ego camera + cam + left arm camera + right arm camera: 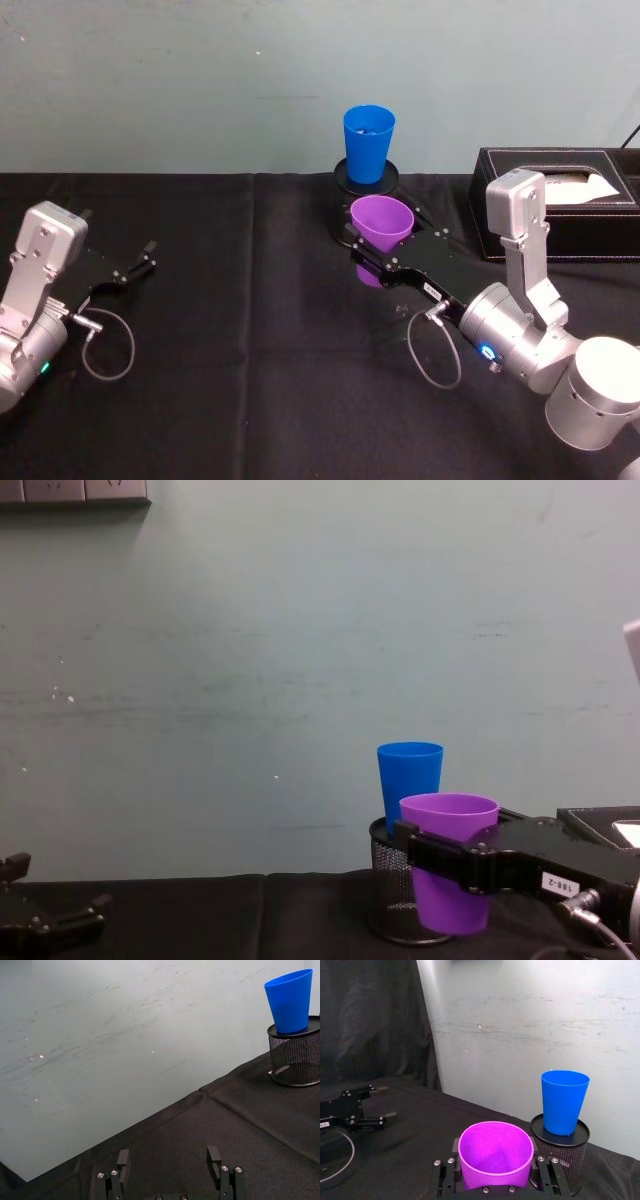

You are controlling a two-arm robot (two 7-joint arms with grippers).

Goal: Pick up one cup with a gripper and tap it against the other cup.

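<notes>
Right arm: reaches in from 5 o'clock; the right gripper (383, 250) has its fingers clamped on the purple cup (381, 222), which is upright.
Blue cup (368, 140): at 12 o'clock from the purple one, apart, standing on the mesh holder (567, 1160).
Left gripper (140, 262): at 9 o'clock, fingers apart, holding nothing.
Black box (560, 205): at 3 o'clock.

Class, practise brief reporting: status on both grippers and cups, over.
Right gripper shut on purple cup. Left gripper open, idle at left. Blue cup upright atop mesh pen holder, just beyond; nothing between.
</notes>
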